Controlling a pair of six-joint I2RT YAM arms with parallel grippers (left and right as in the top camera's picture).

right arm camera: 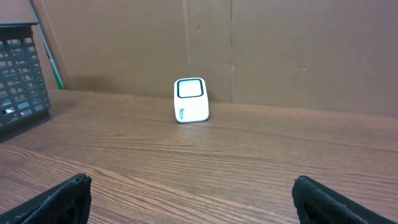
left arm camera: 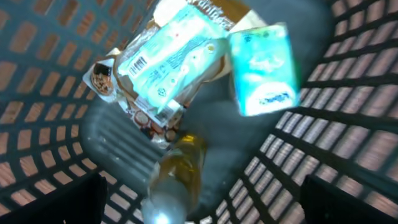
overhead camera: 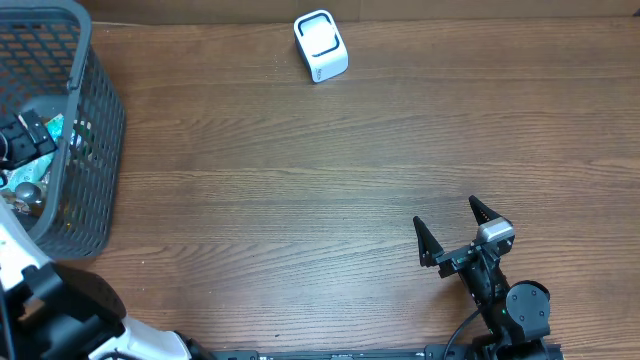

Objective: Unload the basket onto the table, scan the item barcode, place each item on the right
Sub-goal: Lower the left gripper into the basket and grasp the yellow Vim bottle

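My left gripper (left arm camera: 202, 211) hangs open inside the grey mesh basket (overhead camera: 95, 120), nothing between its dark fingers (left arm camera: 53, 199). Below it lie a teal packet with a printed barcode (left arm camera: 168, 56), a pale blue tissue pack (left arm camera: 264, 68), a small brown snack packet (left arm camera: 102, 78) and a bottle of yellow liquid (left arm camera: 180, 168) closest to the jaws. The white barcode scanner (overhead camera: 320, 45) stands at the table's far edge, also in the right wrist view as the scanner (right arm camera: 191, 99). My right gripper (overhead camera: 455, 235) rests open near the front right, empty.
The basket (right arm camera: 22, 74) stands at the table's left edge with tall mesh walls (left arm camera: 348, 143) around my left gripper. Bare wooden tabletop (overhead camera: 300, 200) lies between the basket, the scanner and the right arm. A brown board wall (right arm camera: 280, 43) backs the table.
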